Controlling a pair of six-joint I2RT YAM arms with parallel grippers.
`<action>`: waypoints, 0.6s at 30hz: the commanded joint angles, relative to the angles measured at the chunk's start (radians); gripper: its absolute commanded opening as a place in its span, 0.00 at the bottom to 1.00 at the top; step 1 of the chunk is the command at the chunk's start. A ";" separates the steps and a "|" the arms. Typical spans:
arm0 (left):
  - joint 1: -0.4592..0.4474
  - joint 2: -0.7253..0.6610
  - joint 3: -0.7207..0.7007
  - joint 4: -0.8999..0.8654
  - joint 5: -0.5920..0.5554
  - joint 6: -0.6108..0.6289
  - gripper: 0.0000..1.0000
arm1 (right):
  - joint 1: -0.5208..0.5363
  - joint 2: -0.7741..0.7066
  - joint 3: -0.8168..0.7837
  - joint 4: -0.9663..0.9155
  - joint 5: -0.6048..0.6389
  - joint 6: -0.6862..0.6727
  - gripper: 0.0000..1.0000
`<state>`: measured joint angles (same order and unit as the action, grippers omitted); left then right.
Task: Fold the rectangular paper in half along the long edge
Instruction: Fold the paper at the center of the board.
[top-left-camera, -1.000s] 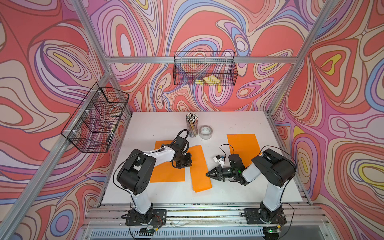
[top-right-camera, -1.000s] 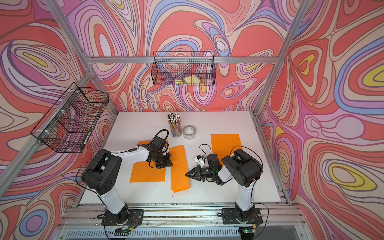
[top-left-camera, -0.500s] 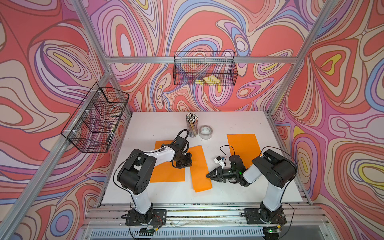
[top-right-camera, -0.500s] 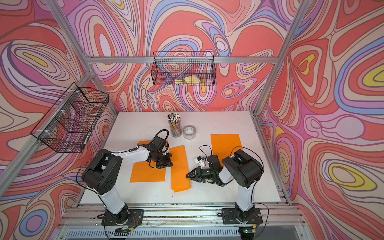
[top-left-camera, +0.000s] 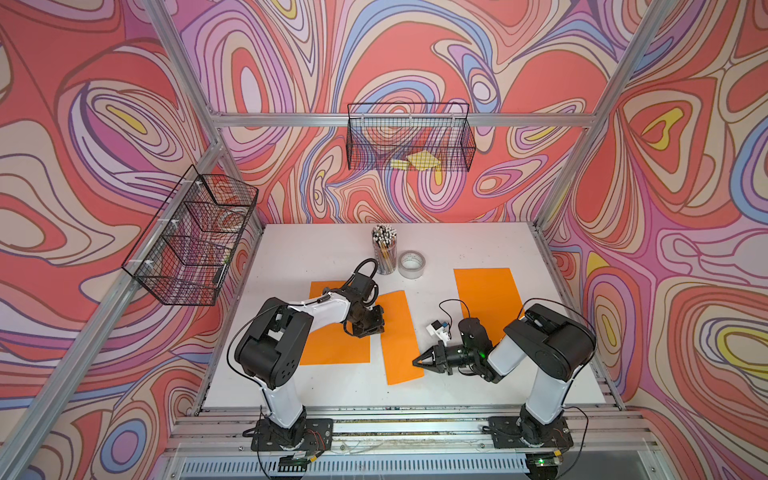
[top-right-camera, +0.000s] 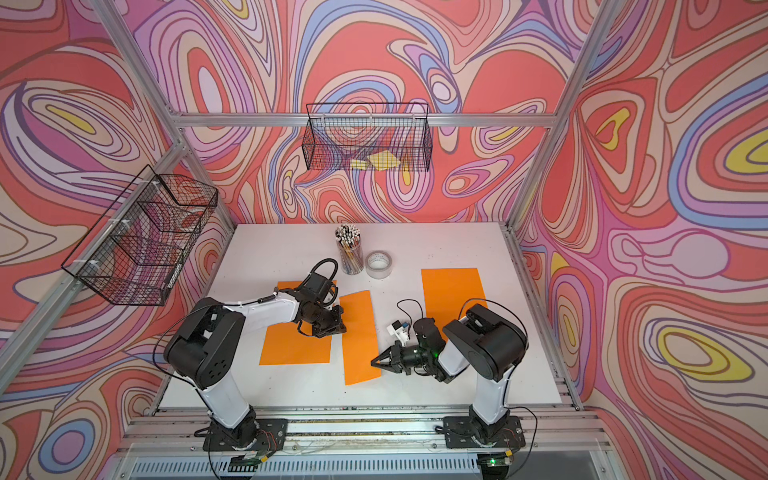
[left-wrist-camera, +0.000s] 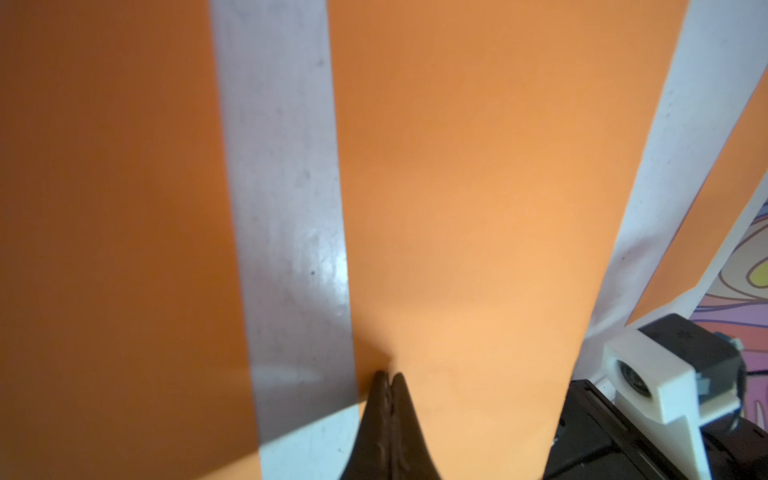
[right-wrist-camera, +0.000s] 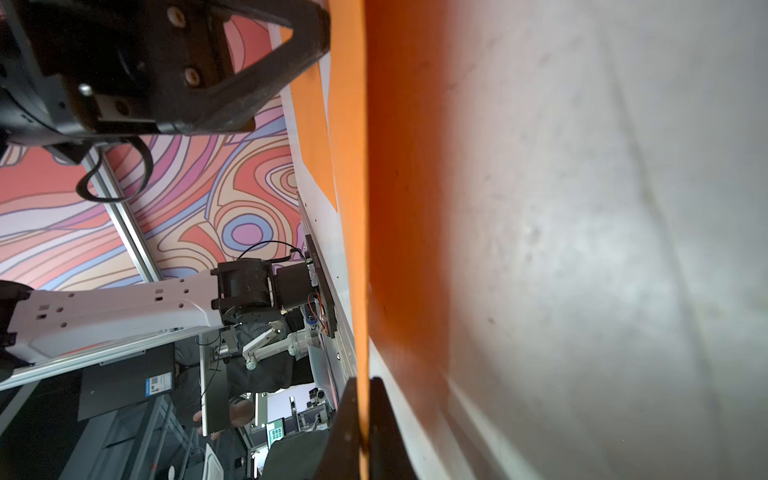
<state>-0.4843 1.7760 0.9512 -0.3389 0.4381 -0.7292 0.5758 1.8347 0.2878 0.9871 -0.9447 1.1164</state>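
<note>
One narrow orange paper (top-left-camera: 399, 336) lies in the middle of my white table (top-left-camera: 311, 249), between the wider left sheet (top-left-camera: 328, 347) and right sheet (top-left-camera: 486, 291). My right gripper (right-wrist-camera: 363, 386) is clamped on its right long edge, near the front end. My left gripper (left-wrist-camera: 388, 380) has jaws together, tips touching the opposite long edge of this paper.
</note>
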 joint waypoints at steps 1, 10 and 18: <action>-0.011 0.106 -0.070 -0.141 -0.095 0.001 0.00 | 0.008 0.032 -0.030 0.027 0.022 0.032 0.02; -0.011 0.108 -0.074 -0.143 -0.098 0.004 0.00 | 0.009 0.040 -0.071 0.081 0.023 0.059 0.28; -0.011 0.107 -0.071 -0.141 -0.093 0.001 0.00 | 0.016 -0.002 -0.095 0.017 0.036 0.034 0.00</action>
<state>-0.4843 1.7802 0.9516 -0.3351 0.4480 -0.7292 0.5804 1.8317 0.2127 1.0969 -0.9333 1.1614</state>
